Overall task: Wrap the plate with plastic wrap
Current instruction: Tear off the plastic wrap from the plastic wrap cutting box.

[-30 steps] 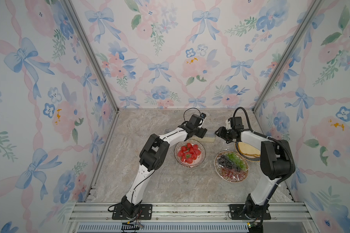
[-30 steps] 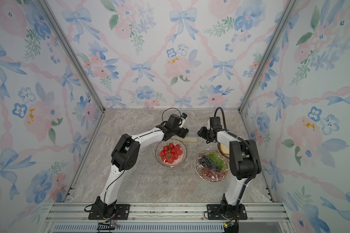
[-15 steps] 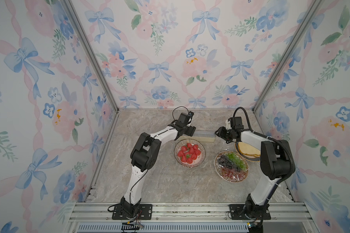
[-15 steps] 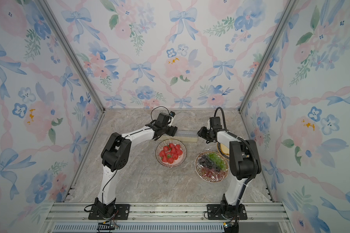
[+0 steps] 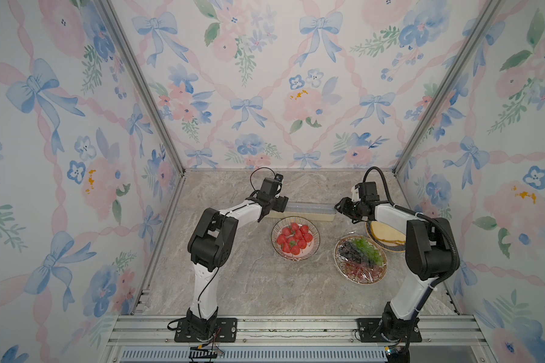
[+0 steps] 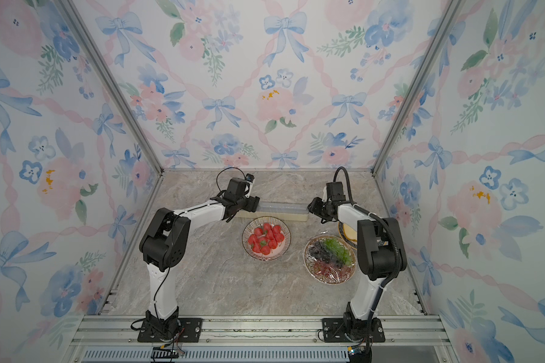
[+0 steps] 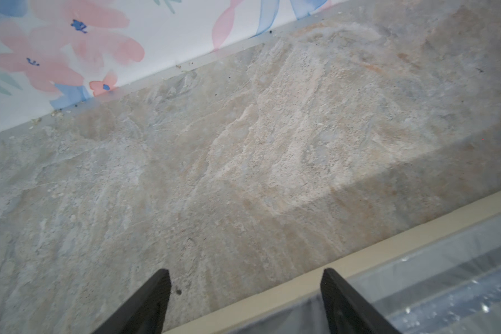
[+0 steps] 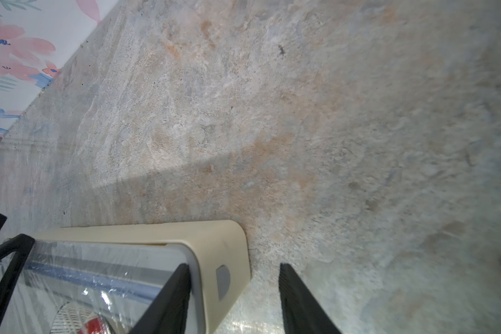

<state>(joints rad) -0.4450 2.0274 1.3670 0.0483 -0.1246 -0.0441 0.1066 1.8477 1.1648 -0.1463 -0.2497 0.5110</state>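
Left gripper (image 5: 282,204), shifting outward since earlier, is now above the plastic wrap box's (image 5: 309,211) left part, jaws wide open. Right gripper (image 5: 340,207), also open, is straddling the opposite end. This box is lying crosswise behind the strawberry plate (image 5: 273,240).

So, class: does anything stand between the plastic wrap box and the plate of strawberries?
Nothing visible does: the plastic wrap box lies right behind the plate of strawberries, with no object between them in both top views.
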